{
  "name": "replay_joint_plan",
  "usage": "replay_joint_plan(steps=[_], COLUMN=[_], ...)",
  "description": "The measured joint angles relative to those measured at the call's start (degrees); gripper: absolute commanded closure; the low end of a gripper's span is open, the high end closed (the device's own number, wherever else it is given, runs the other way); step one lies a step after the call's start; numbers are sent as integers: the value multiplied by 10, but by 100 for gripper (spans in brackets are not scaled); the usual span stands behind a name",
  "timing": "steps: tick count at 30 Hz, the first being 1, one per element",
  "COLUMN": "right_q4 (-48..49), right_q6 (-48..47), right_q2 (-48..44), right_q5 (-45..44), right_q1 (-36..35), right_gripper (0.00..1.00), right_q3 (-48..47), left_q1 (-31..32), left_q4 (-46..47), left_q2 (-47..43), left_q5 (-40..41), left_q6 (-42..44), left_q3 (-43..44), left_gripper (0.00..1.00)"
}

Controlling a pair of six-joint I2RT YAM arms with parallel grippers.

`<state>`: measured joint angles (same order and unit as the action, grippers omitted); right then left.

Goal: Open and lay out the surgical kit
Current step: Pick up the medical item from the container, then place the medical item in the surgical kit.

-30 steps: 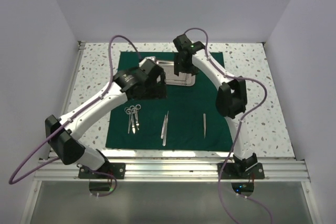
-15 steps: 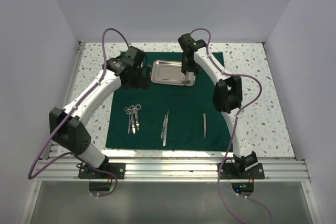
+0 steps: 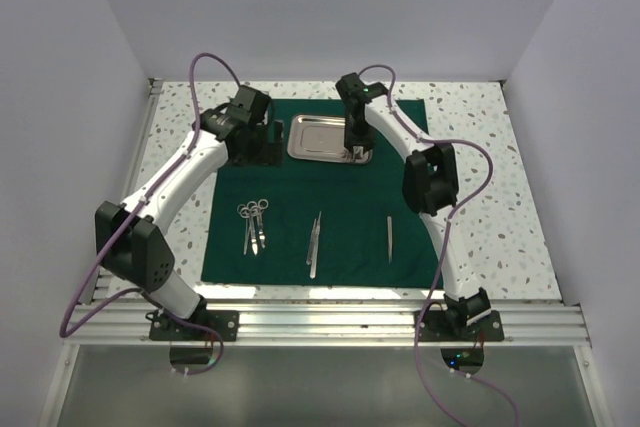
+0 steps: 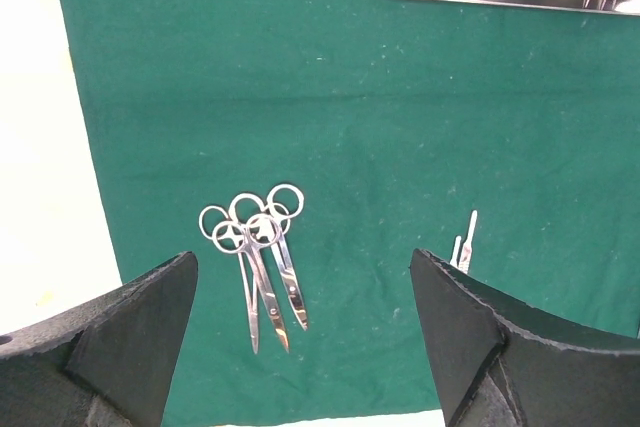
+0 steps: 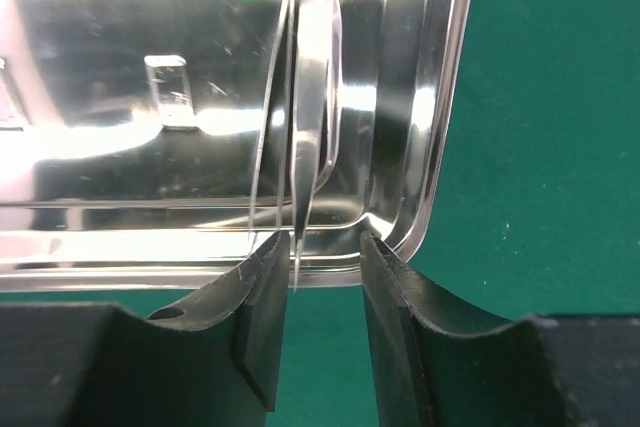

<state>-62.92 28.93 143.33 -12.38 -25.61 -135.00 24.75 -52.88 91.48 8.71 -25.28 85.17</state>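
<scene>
- Speckled table (image 3: 480,107); dark green cloth (image 3: 340,197) spread flat on it, steel tray (image 3: 310,137) at the cloth's far middle.
- Step, my read: lift the tweezers (image 5: 305,127) out of the tray. Centre on the shank, close fully, and clear the rim before carrying them near.
- Right gripper (image 5: 318,282) at the tray's near right corner; fingers (image 5: 258,317) narrowly apart, tweezers tip between them, not clamped.
- Left gripper (image 4: 300,337) wide apart, empty, over the cloth just left of the tray.
- Scissors (image 3: 253,223), long tweezers (image 3: 314,242) and short tweezers (image 3: 390,237) lie in the near row.
</scene>
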Motion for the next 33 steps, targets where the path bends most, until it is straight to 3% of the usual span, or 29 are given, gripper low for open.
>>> replay_joint_plan(steps=[4, 13, 24, 33], right_q4=[6, 13, 7, 13], right_q6=[0, -5, -18, -13], right_q2=[6, 13, -6, -235], right_q5=[2, 11, -8, -17], right_q1=[0, 0, 0, 0], right_gripper=[68, 100, 100, 100], right_q3=[18, 24, 33, 194], left_q1=[0, -1, -3, -4], left_q4=[1, 2, 28, 62], left_q2=[7, 16, 29, 67], left_q5=[-2, -4, -16, -39], left_q6=[0, 0, 4, 10], left_q3=[0, 0, -5, -6], left_gripper=[10, 10, 10, 11])
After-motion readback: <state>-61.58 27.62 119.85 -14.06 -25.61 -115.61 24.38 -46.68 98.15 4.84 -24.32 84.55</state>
